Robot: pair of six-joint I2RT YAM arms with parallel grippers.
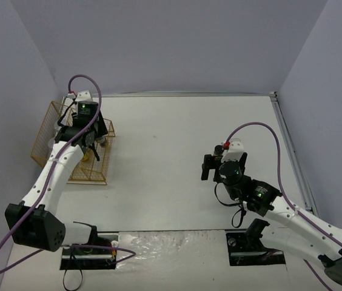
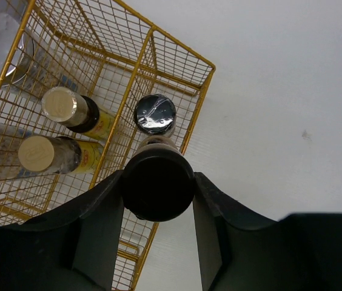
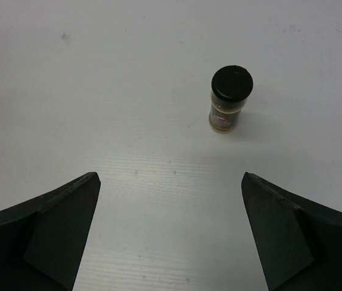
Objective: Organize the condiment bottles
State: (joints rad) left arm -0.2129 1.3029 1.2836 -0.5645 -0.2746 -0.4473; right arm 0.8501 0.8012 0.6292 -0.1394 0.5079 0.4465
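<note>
Gripping a black-lidded jar [image 2: 157, 182], the left gripper [image 1: 89, 142] is hovering at the rack [image 2: 177, 57] holding two yellow bottles [image 2: 68, 109]; the right gripper [image 3: 171, 230] is hanging open, another dark jar [image 3: 230, 100] standing ahead on the table [image 3: 128, 91].

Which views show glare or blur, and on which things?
Left wrist view: glare on the shiny black lid of a jar in the gold wire rack; the black-lidded jar in the left gripper is dark, without detail. Right wrist view: the small black-lidded jar on the white table is sharp.
</note>
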